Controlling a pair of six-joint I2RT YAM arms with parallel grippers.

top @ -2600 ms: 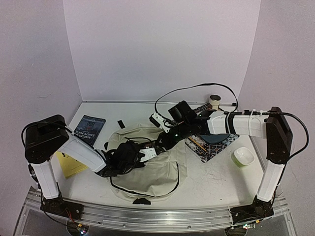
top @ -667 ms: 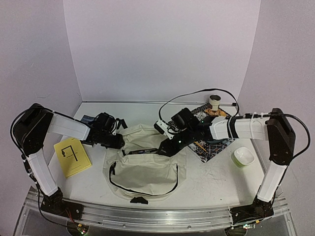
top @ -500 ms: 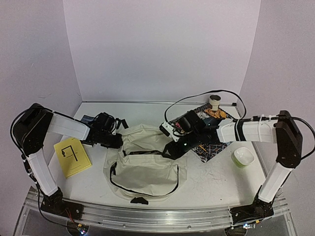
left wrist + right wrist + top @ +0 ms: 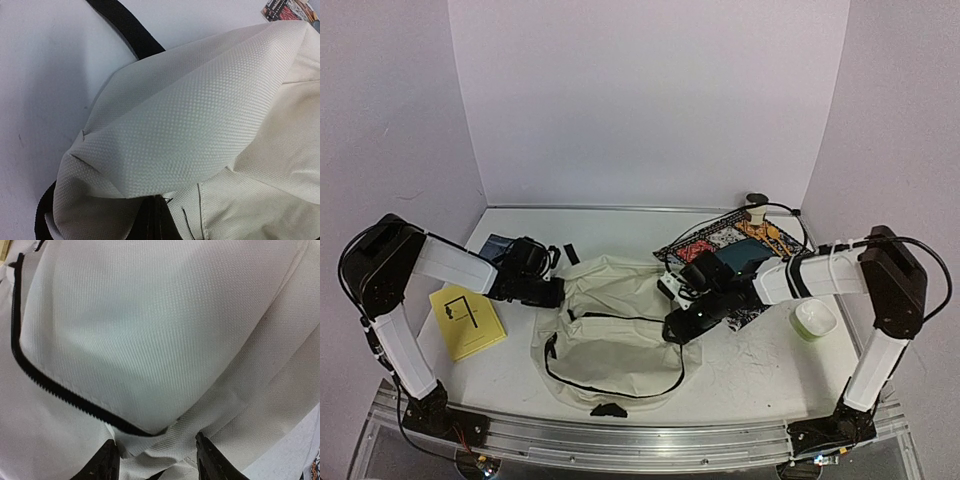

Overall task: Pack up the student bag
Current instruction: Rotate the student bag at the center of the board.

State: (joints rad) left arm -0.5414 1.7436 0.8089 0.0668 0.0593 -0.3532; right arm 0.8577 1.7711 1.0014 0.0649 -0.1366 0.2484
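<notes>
With the left gripper (image 4: 547, 291) pinched shut on the upper-left edge of the student bag (image 4: 620, 345) and the right gripper (image 4: 157, 462) jaws apart over its right edge, clamp fabric beside the black zipper (image 4: 75, 401), then spread the mouth.

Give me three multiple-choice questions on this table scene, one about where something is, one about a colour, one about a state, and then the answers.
1. Where does the yellow booklet lie relative to the student bag?
A on top of it; B on its left; C on its right.
2. What colour are the bag's zipper lines?
A black; B red; C yellow.
3. How does the right pincer stand?
A shut on a pen; B out of view; C open, its fingers apart over bag fabric.

Answers: B, the booklet lies flat beyond the bag's left edge. A, a black zipper edges the cream pocket. C, the right wrist view shows both fingers spread with fabric between them.
</notes>
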